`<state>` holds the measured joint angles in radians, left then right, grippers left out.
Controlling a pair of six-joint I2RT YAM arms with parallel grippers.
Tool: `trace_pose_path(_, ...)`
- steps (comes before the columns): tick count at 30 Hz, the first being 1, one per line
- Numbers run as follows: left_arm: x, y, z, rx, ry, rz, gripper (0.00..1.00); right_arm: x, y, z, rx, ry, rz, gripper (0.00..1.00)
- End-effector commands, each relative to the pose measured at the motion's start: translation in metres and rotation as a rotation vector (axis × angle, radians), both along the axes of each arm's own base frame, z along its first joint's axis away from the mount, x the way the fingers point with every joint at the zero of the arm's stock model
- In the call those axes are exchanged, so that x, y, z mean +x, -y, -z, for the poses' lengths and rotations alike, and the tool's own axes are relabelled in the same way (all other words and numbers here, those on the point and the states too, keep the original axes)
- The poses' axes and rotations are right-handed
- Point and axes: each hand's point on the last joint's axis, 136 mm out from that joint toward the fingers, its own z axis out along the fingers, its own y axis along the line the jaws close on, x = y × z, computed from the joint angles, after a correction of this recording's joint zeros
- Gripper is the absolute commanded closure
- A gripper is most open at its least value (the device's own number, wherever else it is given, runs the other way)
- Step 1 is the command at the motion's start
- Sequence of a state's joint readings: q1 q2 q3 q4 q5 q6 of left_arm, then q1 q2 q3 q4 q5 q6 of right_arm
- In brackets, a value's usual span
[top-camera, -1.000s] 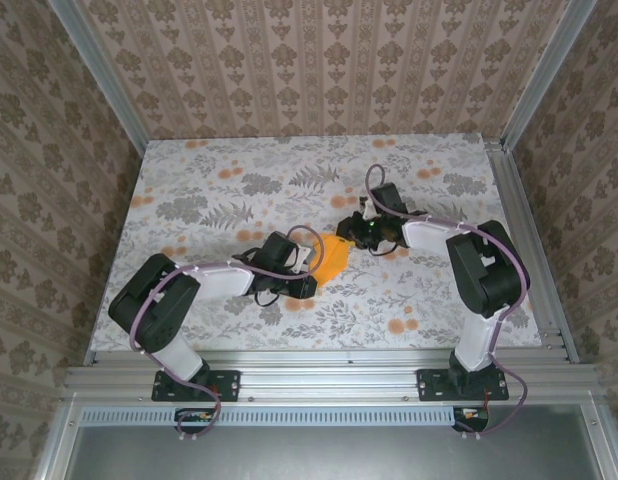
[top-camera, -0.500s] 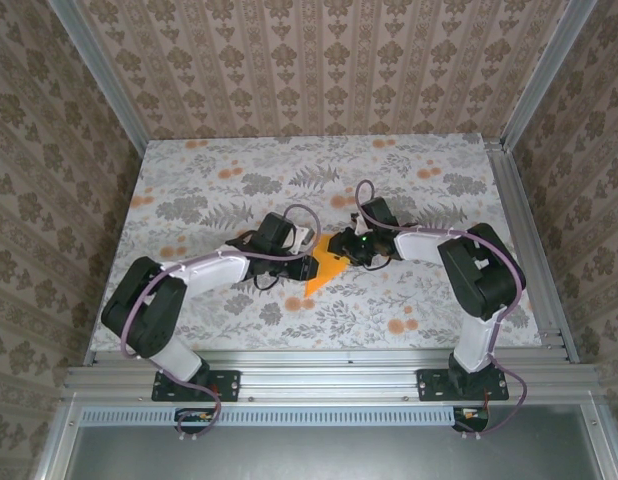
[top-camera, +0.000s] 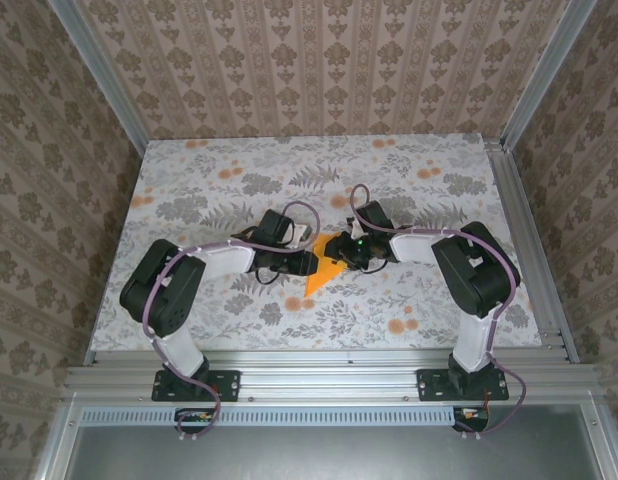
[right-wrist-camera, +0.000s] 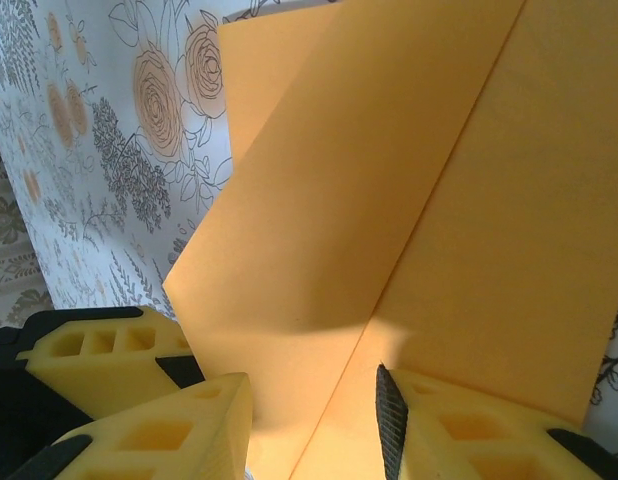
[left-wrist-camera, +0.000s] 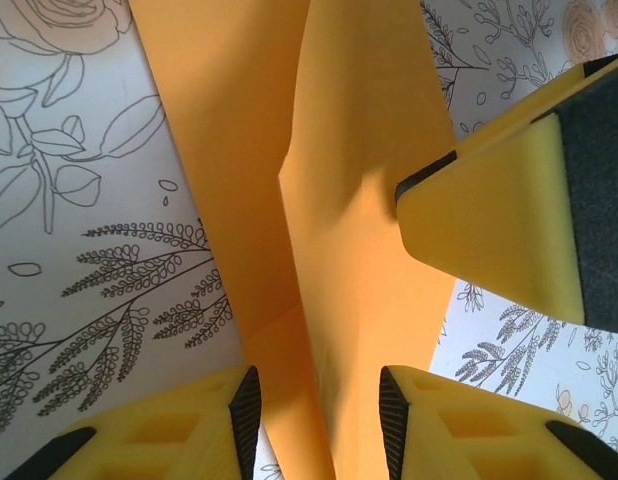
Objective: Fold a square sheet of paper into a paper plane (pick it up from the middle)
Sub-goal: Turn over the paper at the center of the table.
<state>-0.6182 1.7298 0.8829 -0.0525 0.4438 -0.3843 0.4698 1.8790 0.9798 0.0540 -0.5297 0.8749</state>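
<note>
Claws apart: left claw (left-wrist-camera: 317,378), right claw (right-wrist-camera: 311,380) astride folded paper (top-camera: 324,273); diagonal, tip near-left.

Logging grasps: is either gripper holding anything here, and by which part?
Nothing looks clamped. The orange paper runs along its crease between the parted jaws of the left gripper and the right gripper.

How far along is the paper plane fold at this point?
Done: the orange sheet already carries creases and overlapping flaps, and from above it tapers to a point at its near end. In hand: the left pincer and right pincer both straddle it with jaws apart, apparently not clamped. Left: it is not yet a narrow dart, so more folds look needed.
</note>
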Motion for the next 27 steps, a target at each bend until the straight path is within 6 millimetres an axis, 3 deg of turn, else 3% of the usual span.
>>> trace_pose_path(1, 0.009, 0.008, -0.007, -0.033, 0.005, 0.018, 0.62, 0.004, -0.001, 0.0, -0.001, 0.002, 0.016, 0.59)
trace_pose_path(16, 0.009, 0.013, -0.004, -0.061, -0.034, 0.037, 0.7, 0.003, 0.0, -0.009, 0.016, 0.015, 0.016, 0.58)
trace_pose_path(22, 0.008, 0.013, -0.005, -0.054, -0.038, 0.041, 0.83, 0.004, 0.0, -0.011, 0.037, 0.017, 0.024, 0.58)
trace_pose_path(27, 0.008, 0.014, -0.019, -0.084, -0.027, 0.043, 0.93, 0.003, 0.001, -0.02, 0.057, 0.031, 0.031, 0.56)
